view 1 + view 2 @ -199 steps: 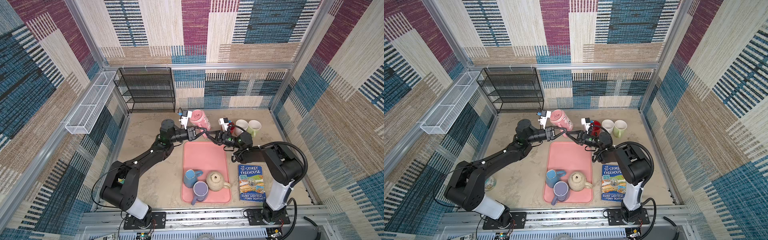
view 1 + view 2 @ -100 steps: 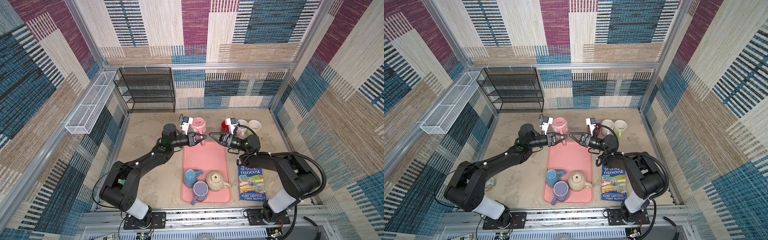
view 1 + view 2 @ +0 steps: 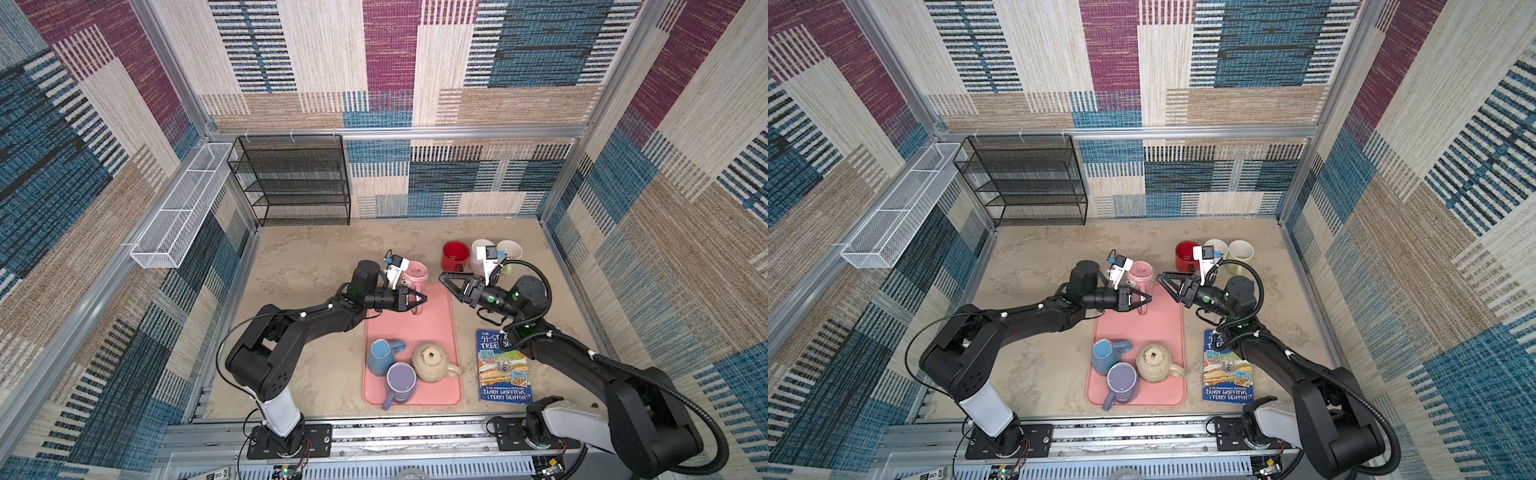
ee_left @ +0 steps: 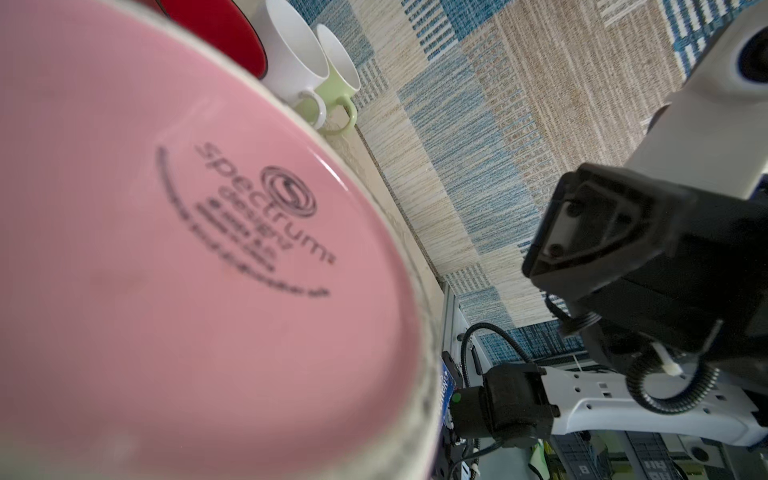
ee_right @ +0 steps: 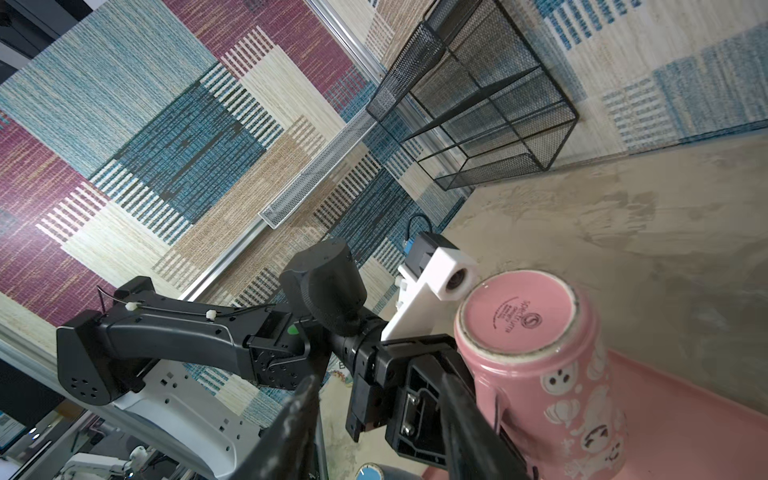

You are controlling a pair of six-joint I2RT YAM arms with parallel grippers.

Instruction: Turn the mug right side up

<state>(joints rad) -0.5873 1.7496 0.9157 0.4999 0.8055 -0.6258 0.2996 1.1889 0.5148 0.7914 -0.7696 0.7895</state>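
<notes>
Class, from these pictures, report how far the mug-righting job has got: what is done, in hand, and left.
Done: the left gripper grips the pink mug by its handle. In hand: the mug is base-up at the far end of the pink tray; the right gripper is open, apart from it. Left: the whole flip.

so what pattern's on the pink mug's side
White cartoon faces on the pink mug; clearest in the right wrist view.

Glossy ceramic pink mug, black metal-mesh rack
</notes>
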